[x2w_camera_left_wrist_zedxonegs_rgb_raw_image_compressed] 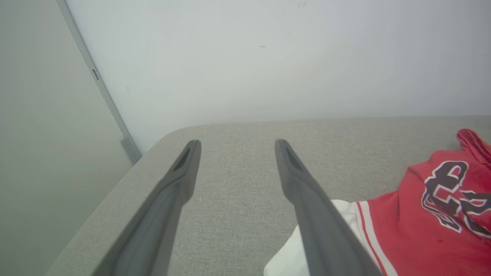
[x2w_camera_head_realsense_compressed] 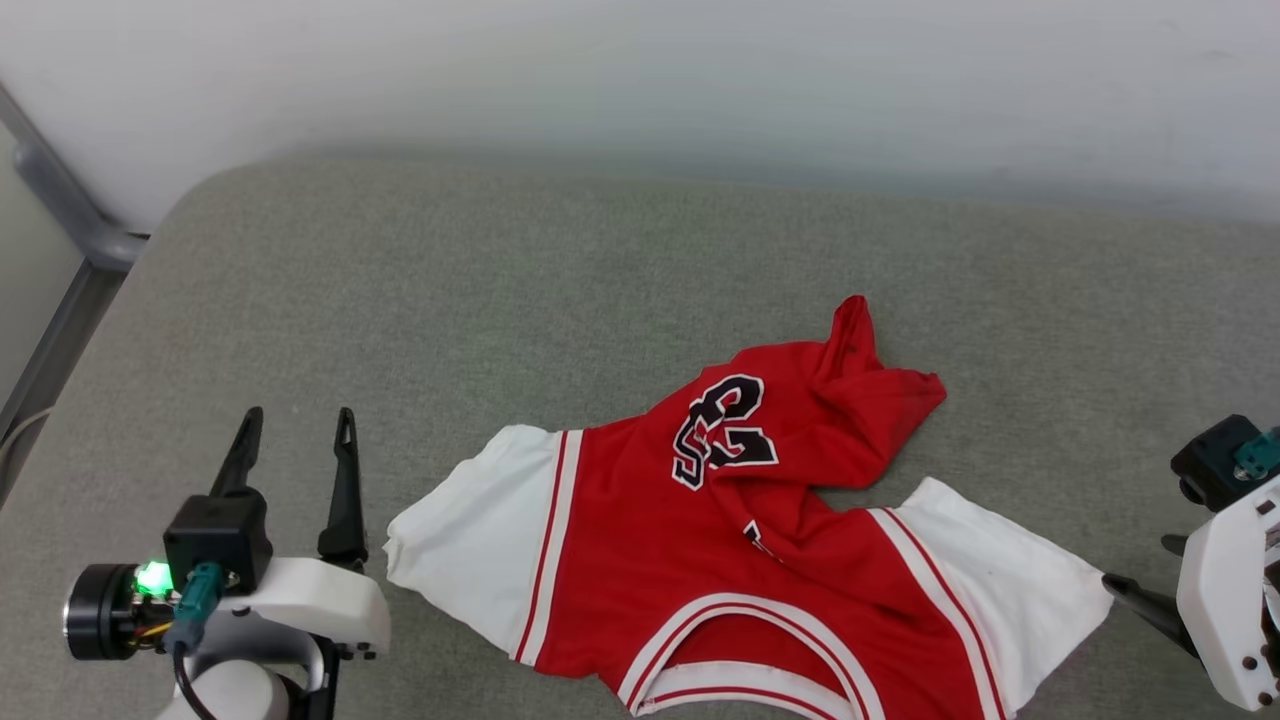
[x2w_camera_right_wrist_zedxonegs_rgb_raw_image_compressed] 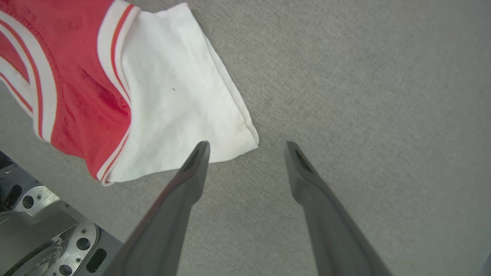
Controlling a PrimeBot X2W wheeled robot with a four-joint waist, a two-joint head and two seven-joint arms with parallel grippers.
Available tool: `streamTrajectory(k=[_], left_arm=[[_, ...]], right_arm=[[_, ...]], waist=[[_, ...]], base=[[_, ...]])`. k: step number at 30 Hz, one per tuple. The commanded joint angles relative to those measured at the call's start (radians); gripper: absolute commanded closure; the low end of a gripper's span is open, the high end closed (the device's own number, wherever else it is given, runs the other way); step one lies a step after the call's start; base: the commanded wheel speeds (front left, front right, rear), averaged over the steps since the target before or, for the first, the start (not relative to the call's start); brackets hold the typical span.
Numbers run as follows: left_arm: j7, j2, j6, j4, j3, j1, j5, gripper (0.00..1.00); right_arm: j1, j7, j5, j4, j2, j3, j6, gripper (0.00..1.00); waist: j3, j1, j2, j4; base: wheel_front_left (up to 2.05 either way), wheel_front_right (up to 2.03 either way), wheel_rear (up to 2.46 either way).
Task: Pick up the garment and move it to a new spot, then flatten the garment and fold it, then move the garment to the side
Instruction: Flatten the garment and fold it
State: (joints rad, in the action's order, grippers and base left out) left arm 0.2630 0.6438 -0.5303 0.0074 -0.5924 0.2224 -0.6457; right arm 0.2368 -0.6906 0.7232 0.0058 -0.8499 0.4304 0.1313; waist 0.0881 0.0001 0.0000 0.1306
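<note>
Surface: a grey woven-fabric pad with a rounded far-left corner, running up to a plain pale wall. A grey metal rail slants down the wall beyond that corner. The fabric looks even and unmarked where it is bare.

The garment lies on the pad, near the middle and toward the robot's side. Its striped collar faces the near edge and its white sleeves are spread to left and right. Its red lower half is bunched and folded back, so the black print shows only in part.

The left gripper stands just beside the left sleeve, jaws wide apart, nothing between them. The right gripper is at the hem of the right sleeve, jaws equally wide and holding nothing. Whether its finger touches the cloth I cannot tell. Part of the robot's metal base shows below the pad's edge.
</note>
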Motion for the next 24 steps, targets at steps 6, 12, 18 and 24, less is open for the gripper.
streamTrajectory(k=[6, 12, 18, 24], left_arm=[[0.002, -0.121, 0.062, -0.014, 0.111, -0.077, 0.135, 0.0], [0.002, -0.196, 0.129, 0.017, 0.175, -0.09, 0.205, 0.0], [0.002, -0.244, 0.184, 0.055, 0.236, -0.081, 0.261, 0.0], [0.002, -0.266, 0.222, 0.073, 0.284, -0.102, 0.297, 0.0]], right_arm=[[0.083, -0.029, 0.007, 0.11, 0.035, 0.068, -0.001, 0.0], [0.111, 0.024, -0.015, 0.233, 0.077, 0.144, -0.001, 0.0], [0.091, 0.073, 0.004, 0.346, 0.121, 0.234, -0.001, 0.0], [0.107, 0.154, 0.024, 0.374, 0.141, 0.27, -0.001, 1.0]], waist=[[0.072, -0.0001, 0.0, 0.032], [0.11, -0.0001, 0.0, 0.044], [0.117, -0.0001, 0.0, 0.036], [0.096, -0.0001, 0.0, 0.011]], base=[[0.0, 0.0, 0.0], [0.0, 0.0, 0.0], [0.0, 0.0, 0.0], [0.0, 0.0, 0.0]])
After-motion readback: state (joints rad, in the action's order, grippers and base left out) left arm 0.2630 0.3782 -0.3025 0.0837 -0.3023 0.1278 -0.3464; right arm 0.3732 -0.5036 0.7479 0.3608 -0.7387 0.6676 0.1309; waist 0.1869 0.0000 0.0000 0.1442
